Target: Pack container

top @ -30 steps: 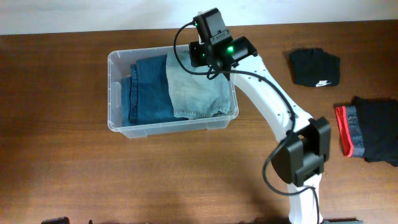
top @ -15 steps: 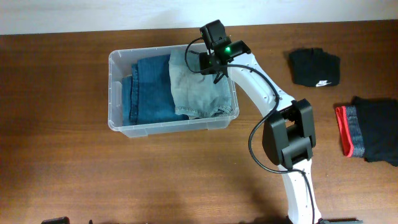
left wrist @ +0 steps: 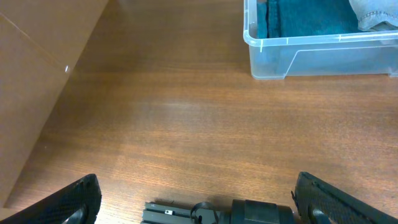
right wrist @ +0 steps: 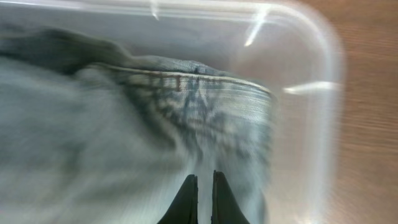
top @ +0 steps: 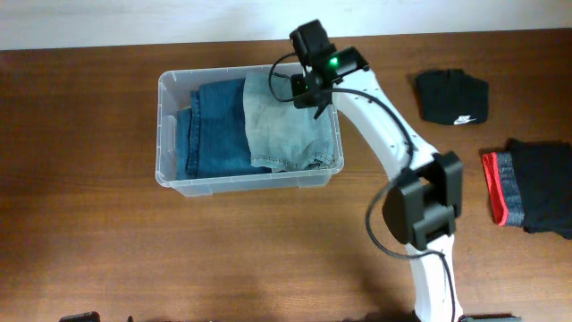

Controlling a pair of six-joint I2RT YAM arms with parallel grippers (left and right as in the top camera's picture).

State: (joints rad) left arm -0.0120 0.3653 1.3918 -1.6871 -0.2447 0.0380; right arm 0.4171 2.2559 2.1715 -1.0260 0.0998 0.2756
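While the right tool (right wrist: 203, 180) hovers clenched, the container (top: 164, 134) lies directly beneath it.

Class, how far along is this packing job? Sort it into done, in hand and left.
Done: dark blue jeans and light jeans lie in the container. In hand: the right gripper, shut, hangs over the light jeans, seemingly holding nothing; the left gripper is open over bare table. Left, probably: a black logo garment and a red-edged dark garment out on the table.
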